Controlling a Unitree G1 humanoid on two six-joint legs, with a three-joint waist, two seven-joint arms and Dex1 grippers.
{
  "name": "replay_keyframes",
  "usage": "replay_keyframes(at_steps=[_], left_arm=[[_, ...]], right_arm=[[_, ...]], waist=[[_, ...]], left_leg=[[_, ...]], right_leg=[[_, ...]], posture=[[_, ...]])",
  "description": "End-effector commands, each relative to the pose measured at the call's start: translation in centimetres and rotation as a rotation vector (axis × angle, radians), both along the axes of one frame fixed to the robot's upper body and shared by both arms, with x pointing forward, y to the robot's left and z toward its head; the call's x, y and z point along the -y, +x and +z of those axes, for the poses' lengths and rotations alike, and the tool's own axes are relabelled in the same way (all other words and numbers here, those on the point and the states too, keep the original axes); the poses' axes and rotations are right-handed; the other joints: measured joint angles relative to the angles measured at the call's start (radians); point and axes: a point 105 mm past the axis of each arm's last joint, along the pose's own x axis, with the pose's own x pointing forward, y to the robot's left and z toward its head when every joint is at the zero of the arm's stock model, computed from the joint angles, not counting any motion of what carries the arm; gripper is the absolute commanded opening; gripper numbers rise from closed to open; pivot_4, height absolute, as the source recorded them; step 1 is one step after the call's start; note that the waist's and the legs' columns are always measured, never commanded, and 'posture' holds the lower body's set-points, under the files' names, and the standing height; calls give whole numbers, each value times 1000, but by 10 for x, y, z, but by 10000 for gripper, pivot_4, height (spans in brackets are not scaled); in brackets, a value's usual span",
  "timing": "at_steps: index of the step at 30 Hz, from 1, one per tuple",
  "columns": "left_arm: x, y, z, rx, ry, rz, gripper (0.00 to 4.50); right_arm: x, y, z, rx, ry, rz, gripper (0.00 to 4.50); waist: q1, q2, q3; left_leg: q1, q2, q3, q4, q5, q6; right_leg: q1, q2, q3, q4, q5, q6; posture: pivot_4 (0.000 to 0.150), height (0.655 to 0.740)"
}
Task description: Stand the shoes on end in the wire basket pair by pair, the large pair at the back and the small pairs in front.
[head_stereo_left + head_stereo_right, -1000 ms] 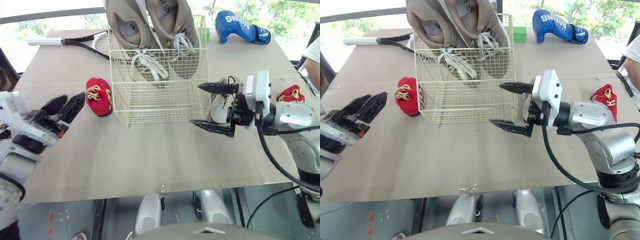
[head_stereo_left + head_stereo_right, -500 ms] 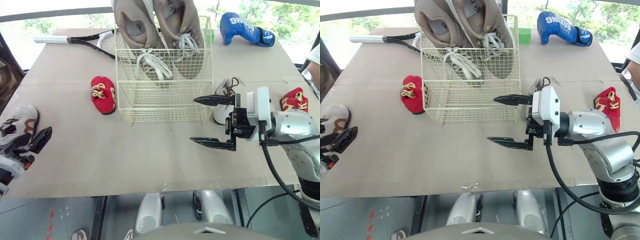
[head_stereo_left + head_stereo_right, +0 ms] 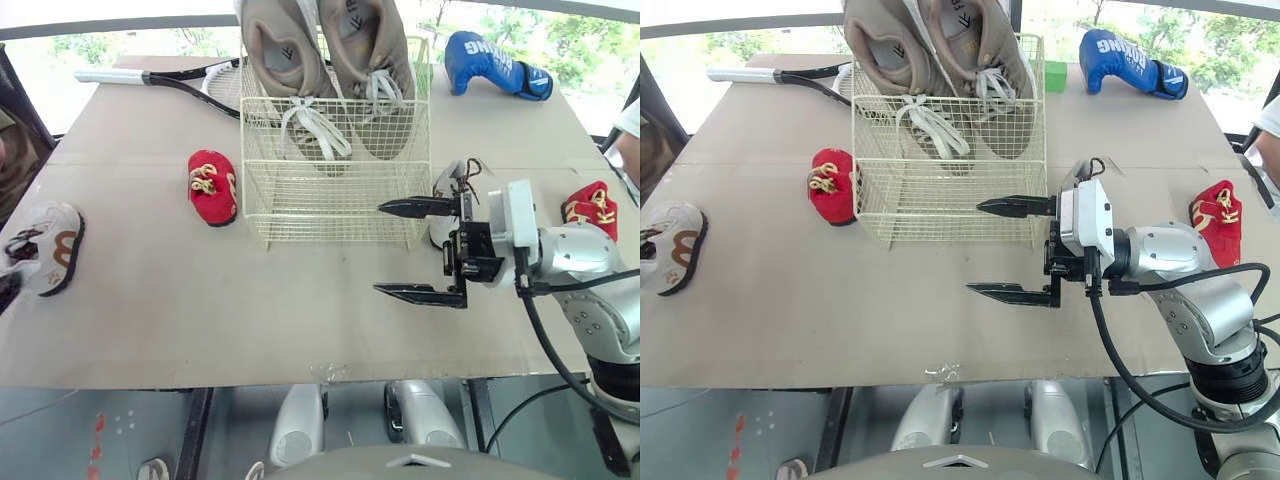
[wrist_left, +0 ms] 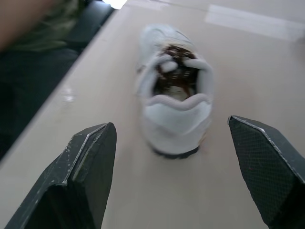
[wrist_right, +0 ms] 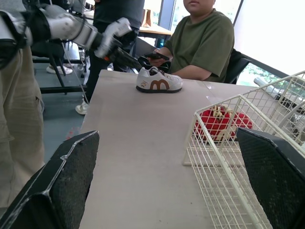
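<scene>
A cream wire basket (image 3: 338,190) stands mid-table with a large tan pair of shoes (image 3: 322,60) upright at its back. One small red shoe (image 3: 213,187) lies just left of the basket, another red shoe (image 3: 589,204) far right. A white shoe (image 3: 449,196) lies by the basket's right corner, behind my right gripper (image 3: 383,249), which hangs open and empty in front of that corner. A white shoe with brown trim (image 3: 45,247) lies at the table's left edge. My left gripper (image 4: 171,126) is open, with that shoe (image 4: 174,90) just ahead of its fingers, untouched.
A tennis racket (image 3: 160,80), a blue boxing glove (image 3: 497,65) and a green block (image 3: 1055,75) lie along the back. A seated person in a green shirt (image 5: 200,38) and a standing person are beyond the table's left edge. Bare tabletop (image 3: 230,300) spreads in front of the basket.
My left gripper has drawn back left toward the white and brown shoe, leaving the head views. The right gripper has come slightly forward, still open. The camera has shifted.
</scene>
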Motion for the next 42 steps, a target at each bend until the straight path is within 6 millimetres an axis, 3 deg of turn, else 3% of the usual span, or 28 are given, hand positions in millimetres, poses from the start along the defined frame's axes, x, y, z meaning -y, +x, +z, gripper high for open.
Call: replay_keyframes(at_steps=[1,4,8,10,12,14,17,20,23,25,29,31,37,42], left_arm=[[-11,12,0,-29,69,23,40630],[-16,19,-12,-87,77,48,33211],[-16,20,-18,-94,89,67,15973],[-11,23,-9,-17,78,49,8374],[-1,28,18,149,87,22,4219],[11,31,63,377,158,11,3651],[62,37,129,622,243,-188,3651],[119,38,157,723,272,-497,3651],[197,38,166,666,469,-963,3651],[230,34,165,613,608,-1228,3651],[251,37,156,533,850,-1567,3651],[259,49,149,502,1002,-1700,3651],[298,82,138,537,1296,-1898,3651],[321,98,149,649,1456,-1939,3651]], right_arm=[[2,-3,10,57,19,-17,44438],[1,-5,11,62,21,-34,45000],[3,-6,10,57,22,-54,45000],[3,-5,10,52,24,-61,45000],[4,-4,10,43,26,-67,45000],[6,0,13,22,46,-83,45000],[10,13,22,-24,106,-130,45000],[13,23,30,-42,142,-165,45000],[29,32,45,-100,154,-149,45000],[44,40,58,-102,126,-164,45000],[67,51,83,-142,71,-200,45000],[67,46,96,-177,45,-143,45000],[38,32,95,-331,-150,-9,45000],[-6,50,93,-464,-218,-50,45000]], waist=[[-7,-1,-1],[-10,-2,-1],[-7,-1,-1],[-8,-1,-1],[-8,-1,-1],[-7,-2,-2],[4,-14,-1],[3,-13,0],[2,-9,2],[5,-2,6],[-5,8,10],[-12,9,10],[-13,9,11],[-13,9,10]], left_leg=[[0,0,0,0,0,0],[0,0,1,0,0,0],[0,0,1,-1,0,0],[0,0,1,-1,0,0],[0,0,1,-1,0,0],[0,1,1,0,0,0],[-4,1,-5,2,0,0],[-5,-1,-7,4,0,0],[-4,-3,-4,4,0,0],[-4,-4,-3,4,0,0],[-3,-2,-2,2,0,0],[-2,0,-1,-1,0,0],[-5,1,0,0,0,1],[-12,1,3,6,-2,5]], right_leg=[[0,0,0,0,0,0],[-1,0,1,0,2,4],[-1,0,1,0,2,4],[-1,0,0,0,2,4],[-1,0,1,1,2,4],[-1,-1,0,1,2,4],[0,-2,-5,1,3,4],[1,-4,-7,0,3,3],[2,-6,-5,0,3,3],[2,-6,-5,0,3,3],[1,-2,-4,-1,3,3],[0,1,-2,-1,2,2],[-3,3,1,0,2,2],[-9,2,3,1,3,3]], posture=[[1500,7400],[1500,7400],[1500,7400],[1500,7400],[1500,7400],[1500,7400],[1500,7400],[1500,7400],[1500,7400],[1500,7400],[1500,7400],[1500,7400],[1500,7400],[1500,7400]])
